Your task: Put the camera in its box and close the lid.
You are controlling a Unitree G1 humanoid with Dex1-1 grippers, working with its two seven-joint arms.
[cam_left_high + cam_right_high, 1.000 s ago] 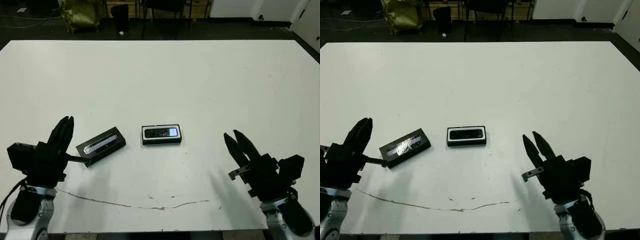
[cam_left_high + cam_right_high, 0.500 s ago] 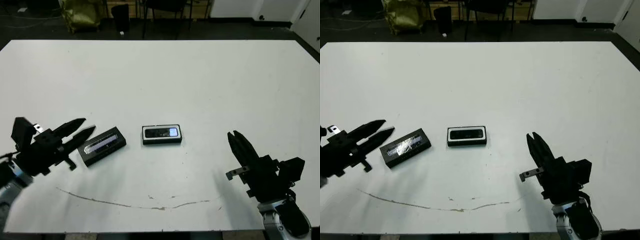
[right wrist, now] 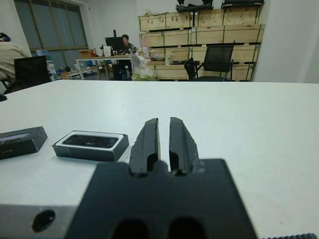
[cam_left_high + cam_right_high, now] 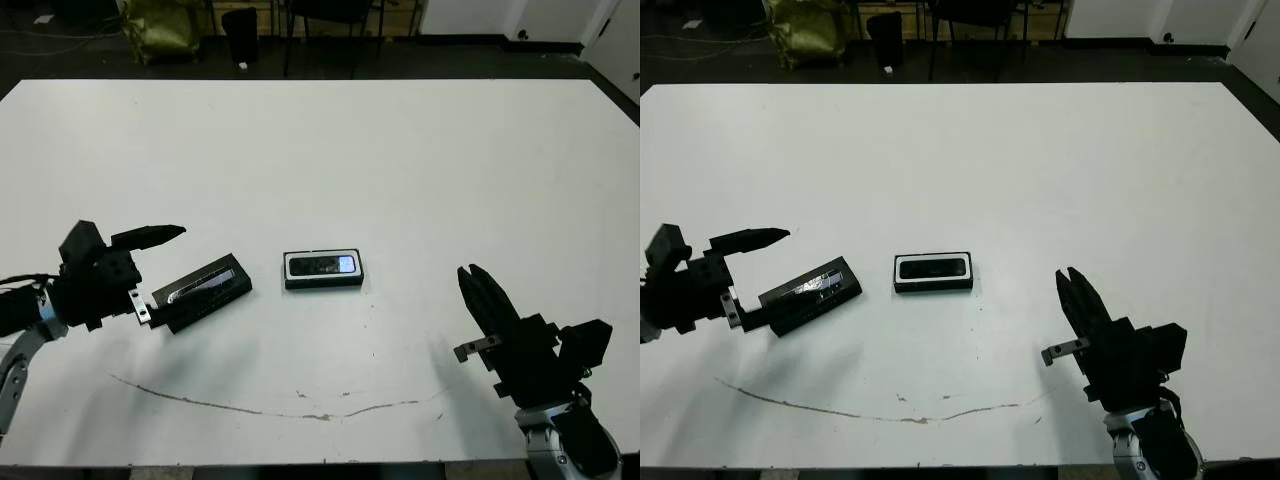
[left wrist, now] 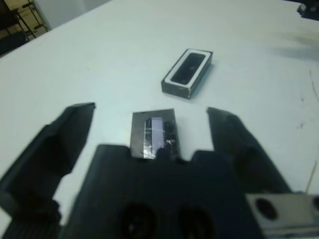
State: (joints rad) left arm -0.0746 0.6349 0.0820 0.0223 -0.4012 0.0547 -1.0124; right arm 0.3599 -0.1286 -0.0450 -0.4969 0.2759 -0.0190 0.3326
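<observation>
Since the slim black bar-shaped camera point(image 4: 322, 265) already lies in its white-lined black box point(image 4: 323, 270) mid-surface, we are on the lid step: our left end effector point(image 5: 149, 122), fingers spread, straddles the flat black lid with its glossy strip point(image 4: 201, 291), not yet gripped. Next we judge it must clench and carry it over. Our right end effector point(image 3: 163, 139) idles clenched, empty.

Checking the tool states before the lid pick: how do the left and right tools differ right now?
The left tool is open wide, its fingers straddling the lid; the right tool has its fingers nearly together. The left tool sits at the lid's end; the right tool hangs over bare table, apart from the box. Both are black and two-fingered, and neither holds anything.
</observation>
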